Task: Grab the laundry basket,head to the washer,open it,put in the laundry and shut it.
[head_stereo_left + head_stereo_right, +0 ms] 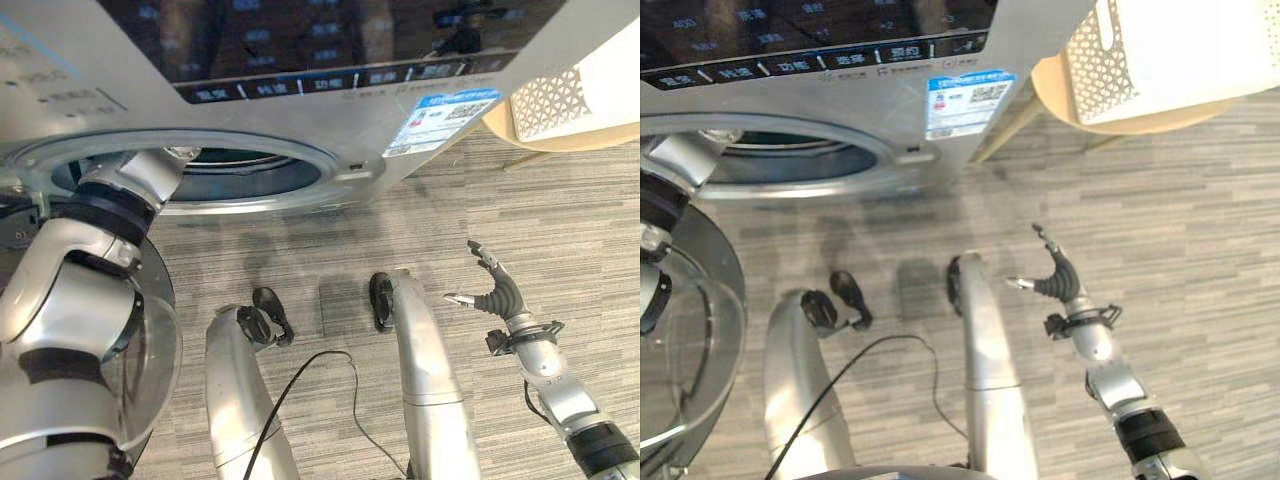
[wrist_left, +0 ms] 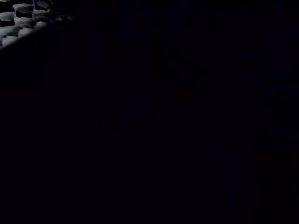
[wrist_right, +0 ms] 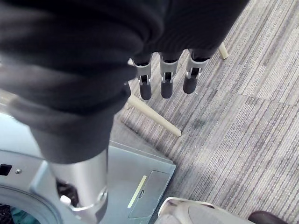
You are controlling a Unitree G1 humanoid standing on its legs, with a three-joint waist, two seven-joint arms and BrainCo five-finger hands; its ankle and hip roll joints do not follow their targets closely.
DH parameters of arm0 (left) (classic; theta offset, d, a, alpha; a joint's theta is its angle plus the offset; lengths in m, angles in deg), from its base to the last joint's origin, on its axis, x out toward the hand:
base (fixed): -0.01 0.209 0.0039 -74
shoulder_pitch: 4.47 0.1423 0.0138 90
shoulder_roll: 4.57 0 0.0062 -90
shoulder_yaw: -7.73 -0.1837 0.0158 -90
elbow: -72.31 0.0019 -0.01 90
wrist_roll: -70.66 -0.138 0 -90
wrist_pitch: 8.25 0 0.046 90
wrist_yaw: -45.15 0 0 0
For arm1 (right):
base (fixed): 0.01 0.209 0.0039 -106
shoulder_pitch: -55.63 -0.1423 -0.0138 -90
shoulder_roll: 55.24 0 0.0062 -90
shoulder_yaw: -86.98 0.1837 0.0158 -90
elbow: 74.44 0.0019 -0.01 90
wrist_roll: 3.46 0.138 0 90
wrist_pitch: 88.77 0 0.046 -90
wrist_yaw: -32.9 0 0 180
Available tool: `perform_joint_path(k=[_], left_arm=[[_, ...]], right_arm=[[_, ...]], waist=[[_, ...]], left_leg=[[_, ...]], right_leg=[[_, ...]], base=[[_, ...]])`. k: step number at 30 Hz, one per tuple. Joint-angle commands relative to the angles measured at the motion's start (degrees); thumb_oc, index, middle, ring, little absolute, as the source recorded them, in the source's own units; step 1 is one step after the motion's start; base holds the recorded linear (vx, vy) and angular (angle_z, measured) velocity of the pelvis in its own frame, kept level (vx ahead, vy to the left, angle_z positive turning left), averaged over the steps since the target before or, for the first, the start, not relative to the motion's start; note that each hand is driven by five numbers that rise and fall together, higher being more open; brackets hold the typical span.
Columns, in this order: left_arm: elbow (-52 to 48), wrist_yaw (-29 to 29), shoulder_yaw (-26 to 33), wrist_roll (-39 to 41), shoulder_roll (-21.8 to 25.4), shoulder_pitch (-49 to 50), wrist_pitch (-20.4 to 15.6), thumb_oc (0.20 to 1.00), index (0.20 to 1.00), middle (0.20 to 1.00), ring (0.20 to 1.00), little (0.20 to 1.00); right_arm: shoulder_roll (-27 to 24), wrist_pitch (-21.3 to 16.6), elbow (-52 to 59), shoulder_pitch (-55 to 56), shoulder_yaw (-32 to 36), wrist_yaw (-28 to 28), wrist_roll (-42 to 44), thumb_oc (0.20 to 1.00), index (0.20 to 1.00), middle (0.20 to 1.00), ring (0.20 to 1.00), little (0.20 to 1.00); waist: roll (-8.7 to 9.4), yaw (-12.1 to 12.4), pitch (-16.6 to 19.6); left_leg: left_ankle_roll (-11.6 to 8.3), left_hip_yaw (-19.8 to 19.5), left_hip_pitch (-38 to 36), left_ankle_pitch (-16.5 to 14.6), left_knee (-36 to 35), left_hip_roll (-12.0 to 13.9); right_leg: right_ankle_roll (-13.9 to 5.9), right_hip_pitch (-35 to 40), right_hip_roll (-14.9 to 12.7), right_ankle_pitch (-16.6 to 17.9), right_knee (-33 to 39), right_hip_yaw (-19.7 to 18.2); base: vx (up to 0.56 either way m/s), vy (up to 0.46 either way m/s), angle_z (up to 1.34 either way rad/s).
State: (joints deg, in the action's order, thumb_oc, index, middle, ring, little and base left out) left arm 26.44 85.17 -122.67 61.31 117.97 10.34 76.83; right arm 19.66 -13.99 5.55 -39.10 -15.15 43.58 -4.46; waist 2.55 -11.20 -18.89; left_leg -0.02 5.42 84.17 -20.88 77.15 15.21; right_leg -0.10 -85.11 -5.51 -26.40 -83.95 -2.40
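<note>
Silver-fingered right hand [image 1: 492, 292] hanging loose over the carpet, fingers spread, holding nothing. Left arm reaching through the washer [image 1: 330, 110] opening into the drum [image 1: 245, 172]; left hand lost in the dark inside, state cannot tell. Door [image 1: 150, 370] swung open beside the left arm. Laundry basket [image 1: 1170, 50] white, perforated, on a wooden stool [image 1: 1060, 90] far up to the right, well apart. Right hand nearer the basket; left nearer the door.

One washer [image 1: 300, 110], one basket [image 1: 1160, 50], perhaps.
</note>
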Motion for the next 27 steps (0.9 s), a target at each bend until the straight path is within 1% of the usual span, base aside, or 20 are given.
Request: perform_joint_path(k=[1, 2, 4, 5, 6, 7, 9, 12, 14, 17, 18, 19, 20, 21, 23, 25, 26, 27], left_arm=[[6.08, -8.36, -0.96, -3.13, 0.97, -7.41, -0.68, 1.0, 1.0, 1.0, 1.0, 1.0], [7.18, -10.31, -1.68, -3.83, 0.66, -7.56, -0.45, 1.0, 1.0, 1.0, 1.0, 1.0], [10.09, -15.49, -1.16, -3.76, -1.06, -6.13, 0.54, 1.0, 1.0, 1.0, 1.0, 1.0], [11.12, -16.76, -1.49, -4.64, -1.69, -6.59, 0.81, 1.0, 1.0, 1.0, 1.0, 1.0], [12.28, -18.84, -2.04, -7.22, -2.76, -6.36, 1.71, 1.0, 1.0, 1.0, 1.0, 1.0], [12.32, -18.85, -2.05, -7.25, -2.81, -6.4, 1.71, 1.0, 1.0, 1.0, 1.0, 1.0], [12.22, -20.69, -1.47, -8.06, -3.47, -5.42, 1.44, 1.0, 1.0, 1.0, 1.0, 1.0], [11.65, -21.16, -1.54, -8.05, -3.4, -5.29, 1.41, 1.0, 1.0, 1.0, 1.0, 1.0], [9.06, -20.74, -0.47, -7.0, -3.57, -3.37, 0.6, 1.0, 1.0, 1.0, 1.0, 1.0], [3.64, -18.53, 4.72, -4.48, -5.18, 3.66, -0.74, 1.0, 1.0, 1.0, 1.0, 1.0], [0.12, -18.18, 8.01, -2.74, -6.44, 9.33, -1.36, 1.0, 1.0, 1.0, 1.0, 1.0], [-2.21, -17.86, 9.5, -2.26, -7.01, 12.88, -1.91, 1.0, 1.0, 1.0, 1.0, 1.0], [-6.16, -17.68, 12.63, -1.33, -8.7, 19.35, -2.15, 1.0, 1.0, 1.0, 1.0, 1.0], [-6.49, -17.71, 12.93, -1.42, -8.66, 19.81, -2.03, 1.0, 1.0, 1.0, 1.0, 1.0], [-9.88, -19.13, 15.03, -2.59, -10.16, 27.75, -2.28, 1.0, 1.0, 1.0, 1.0, 1.0], [-12.5, -20.49, 17.73, -1.85, -12.19, 35.74, -2.88, 1.0, 1.0, 1.0, 1.0, 1.0], [-14.66, -22.46, 19.19, -1.51, -14.31, 43.63, -3.38, 1.0, 1.0, 1.0, 1.0, 1.0], [-14.88, -22.51, 19.37, -1.54, -14.29, 43.95, -3.32, 1.0, 1.0, 1.0, 1.0, 1.0]], right_arm=[[-1.29, -1.49, 3.0, 2.36, 0.65, -0.24, 1.6, 1.0, 1.0, 1.0, 1.0, 1.0], [-1.27, -1.46, 3.35, 2.38, 1.1, -0.37, 1.34, 1.0, 1.0, 1.0, 1.0, 1.0], [-1.13, -0.86, 3.43, 2.36, 1.55, -1.08, 0.88, 1.0, 1.0, 1.0, 1.0, 1.0], [-1.11, -0.61, 3.2, 2.23, 1.61, -1.36, 0.8, 1.0, 1.0, 1.0, 1.0, 1.0], [-1.2, -0.33, 2.8, 1.86, 1.51, -1.87, 0.48, 1.0, 1.0, 1.0, 1.0, 1.0], [-1.19, -0.36, 2.76, 1.85, 1.52, -1.87, 0.47, 1.0, 1.0, 1.0, 1.0, 1.0], [-1.37, -0.4, 2.84, 1.61, 1.54, -2.37, 0.31, 1.0, 1.0, 1.0, 1.0, 1.0], [-1.47, -0.4, 2.92, 1.58, 1.53, -2.58, 0.4, 1.0, 1.0, 1.0, 1.0, 1.0], [-1.09, -0.59, 2.63, 1.1, 0.85, -2.57, 0.25, 1.0, 1.0, 1.0, 1.0, 1.0], [-0.07, -0.09, 1.63, 0.87, -0.22, -1.97, -0.88, 1.0, 1.0, 1.0, 1.0, 1.0], [0.41, 0.34, 0.62, 0.98, -1.0, -1.64, -1.39, 1.0, 1.0, 1.0, 1.0, 1.0], [1.01, 0.77, 0.28, 1.06, -0.73, -1.36, -1.96, 1.0, 1.0, 1.0, 1.0, 1.0], [1.7, 1.36, -1.05, 1.1, -0.88, -0.72, -2.28, 1.0, 1.0, 1.0, 1.0, 1.0], [1.59, 1.32, -1.12, 1.13, -1.06, -0.67, -2.28, 1.0, 1.0, 1.0, 1.0, 1.0], [2.35, 2.31, -2.81, 1.23, -0.79, -0.39, -3.14, 1.0, 1.0, 1.0, 1.0, 1.0], [2.69, 3.1, -4.93, 0.87, -0.71, 0.15, -3.72, 1.0, 1.0, 1.0, 1.0, 1.0], [2.95, 4.41, -7.41, 0.89, -0.3, -0.01, -4.9, 1.0, 1.0, 1.0, 1.0, 1.0], [2.9, 4.38, -7.45, 0.93, -0.44, 0.02, -4.92, 1.0, 1.0, 1.0, 1.0, 1.0]], waist=[[-2.03, -1.07, 3.49], [-1.98, -0.95, 3.54], [-1.73, -0.74, 3.53], [-1.69, -0.63, 3.52], [-1.39, -0.41, 3.45], [-1.38, -0.4, 3.44], [-0.93, -0.17, 3.46], [-0.9, -0.16, 3.52], [-0.7, 0.14, 3.82], [-0.23, 0.84, 4.13], [-0.21, 1.08, 4.36], [-0.09, 1.59, 4.43], [0.02, 2.17, 4.58], [-0.06, 2.01, 4.51], [0.19, 2.89, 4.36], [0.23, 3.27, 3.87], [0.06, 4.05, 3.86], [0.06, 3.94, 3.71]], left_leg=[[3.95, -2.31, -1.91, -8.59, 5.58, -1.45], [3.99, -2.45, -1.7, -8.56, 5.91, -1.58], [3.96, -2.61, -1.86, -8.56, 6.06, -1.9], [3.92, -2.64, -1.78, -8.59, 6.27, -2.0], [3.81, -2.69, -2.02, -8.53, 6.17, -2.17], [3.81, -2.67, -2.04, -8.53, 6.17, -2.19], [3.67, -2.81, -1.91, -8.26, 6.08, -2.49], [3.57, -2.9, -1.84, -8.06, 5.87, -2.61], [3.27, -3.05, -2.28, -7.29, 4.66, -2.84], [2.58, -3.22, -4.55, -5.5, 0.37, -3.4], [2.12, -3.22, -6.86, -4.09, -3.17, -3.77], [1.79, -3.13, -7.99, -3.46, -4.82, -3.92], [1.16, -3.12, -10.68, -1.8, -8.88, -4.14], [1.15, -3.1, -11.13, -1.58, -9.3, -4.18], [0.4, -2.89, -14.8, 0.23, -14.02, -4.55], [-0.29, -2.31, -19.5, 2.27, -19.22, -5.14], [-0.63, -1.94, -24.31, 3.93, -24.4, -6.13], [-0.63, -1.9, -24.83, 4.1, -24.81, -6.17]], right_leg=[[-0.57, 2.78, -1.24, 0.68, 4.73, -0.49], [-0.5, 2.67, -1.47, 0.58, 4.29, -0.31], [-0.48, 2.65, -1.58, 0.39, 3.94, -0.32], [-0.46, 2.6, -1.63, 0.34, 3.8, -0.29], [-0.42, 2.54, -1.66, 0.28, 3.58, -0.38], [-0.42, 2.54, -1.68, 0.27, 3.56, -0.4], [-0.38, 2.51, -1.82, 0.43, 3.46, -0.42], [-0.38, 2.53, -1.93, 0.58, 3.6, -0.37], [-0.39, 2.96, -2.2, 1.01, 4.33, -0.27], [-0.49, 5.41, -2.76, 2.01, 7.78, 0.26], [-0.54, 7.88, -2.97, 2.87, 10.88, 0.61], [-0.63, 8.93, -3.13, 3.21, 12.29, 0.88], [-0.82, 11.93, -3.6, 4.09, 16.04, 1.62], [-0.8, 12.39, -3.62, 4.28, 16.45, 1.7], [-1.13, 15.96, -3.87, 5.48, 21.1, 2.3], [-1.45, 20.44, -3.99, 7.14, 25.91, 3.13], [-1.93, 24.69, -3.91, 8.78, 30.32, 3.98], [-1.94, 25.2, -3.92, 8.94, 30.7, 4.03]], base=[[0.01, -0.028, 0.04], [0.01, -0.03, 0.05], [0.01, -0.031, 0.07], [-0.01, -0.042, 0.13], [-0.01, -0.032, 0.13], [-0.02, -0.03, 0.09], [-0.02, -0.023, 0.11], [-0.02, -0.004, 0.07], [-0.07, -0.009, 0.01], [-0.11, -0.002, 0.17], [-0.13, 0.017, 0.13], [-0.17, 0.008, 0.15], [-0.11, 0.008, 0.13], [-0.11, 0.005, 0.17], [-0.08, 0.012, 0.11], [-0.09, 0.037, 0.07], [-0.06, 0.054, 0.12], [-0.03, 0.055, 0.16]])
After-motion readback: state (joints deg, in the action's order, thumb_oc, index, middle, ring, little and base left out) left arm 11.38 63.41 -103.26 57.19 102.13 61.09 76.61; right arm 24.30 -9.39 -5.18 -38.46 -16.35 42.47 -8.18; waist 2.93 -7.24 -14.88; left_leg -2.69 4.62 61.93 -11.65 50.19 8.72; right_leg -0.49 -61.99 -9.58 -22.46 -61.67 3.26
